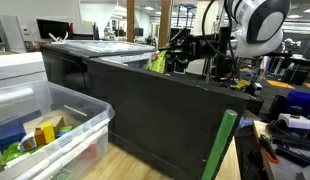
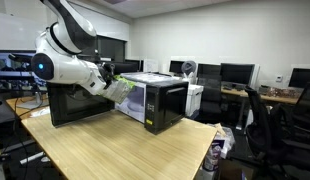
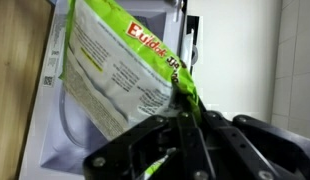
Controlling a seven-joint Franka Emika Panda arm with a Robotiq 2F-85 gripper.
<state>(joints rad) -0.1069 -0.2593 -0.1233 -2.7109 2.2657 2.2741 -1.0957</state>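
My gripper [image 3: 185, 112] is shut on the edge of a green and white snack bag [image 3: 120, 70], which hangs from the fingers in the wrist view. In an exterior view the bag [image 2: 119, 89] is held just left of the black microwave [image 2: 165, 105] on the wooden table [image 2: 105, 145]. In an exterior view the gripper [image 1: 180, 50] holds the bag [image 1: 158, 62] behind the microwave's open black door [image 1: 155, 110]. The microwave's open interior [image 3: 55, 130] lies behind the bag in the wrist view.
A clear plastic bin [image 1: 45, 125] with assorted items stands near the microwave. A green handle is fixed to the microwave door. Office desks, monitors [image 2: 235, 73] and chairs [image 2: 265, 115] stand beyond the table. A white appliance [image 2: 195, 98] sits by the microwave.
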